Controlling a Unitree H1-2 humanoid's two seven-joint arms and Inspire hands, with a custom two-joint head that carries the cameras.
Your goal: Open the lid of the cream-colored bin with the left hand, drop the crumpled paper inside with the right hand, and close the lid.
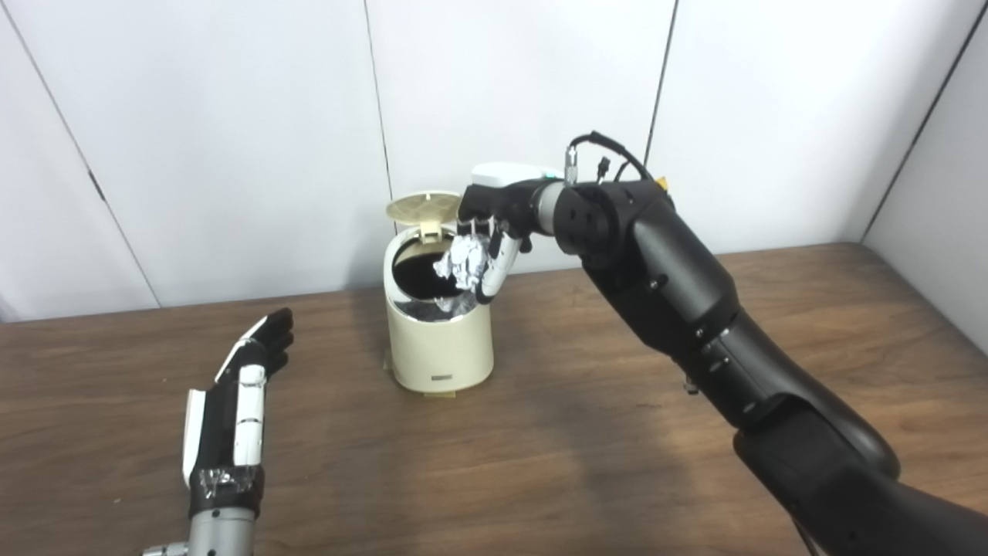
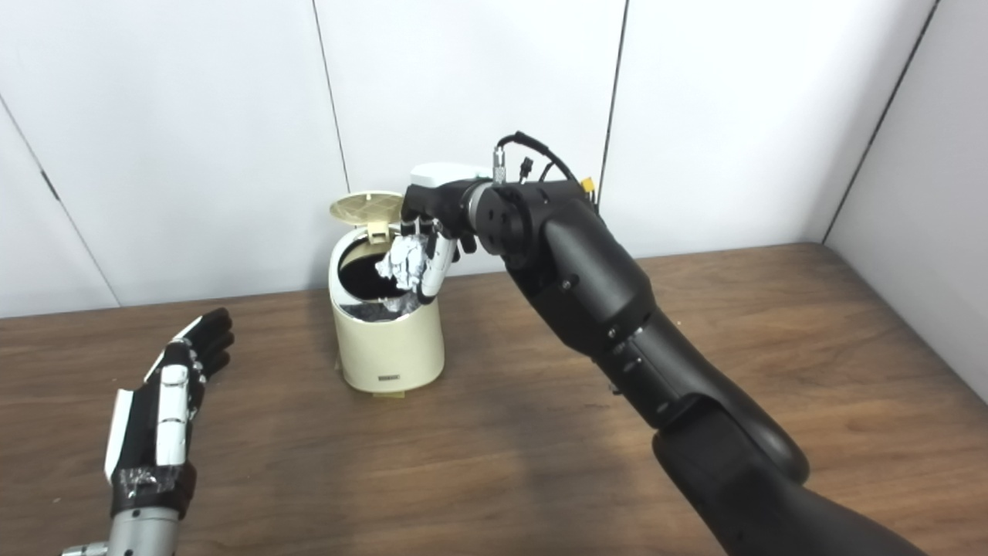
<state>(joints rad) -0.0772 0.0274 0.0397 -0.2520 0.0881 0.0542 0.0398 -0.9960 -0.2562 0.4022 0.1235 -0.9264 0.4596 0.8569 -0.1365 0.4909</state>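
The cream-colored bin [image 1: 440,344] stands on the wooden table with its round lid [image 1: 424,208] tipped up and back, showing a dark inside. My right hand [image 1: 488,239] reaches over the bin's mouth from the right, fingers pointing down and shut on the crumpled paper [image 1: 461,262], a whitish-silver wad held just above the opening. My left hand [image 1: 245,386] is held well above the table, left of the bin and apart from it, fingers stretched out and holding nothing.
The table [image 1: 540,448] runs wide in front of the bin and to the right. White wall panels [image 1: 231,116] stand close behind the bin. My right arm [image 1: 695,309] crosses the right half of the scene.
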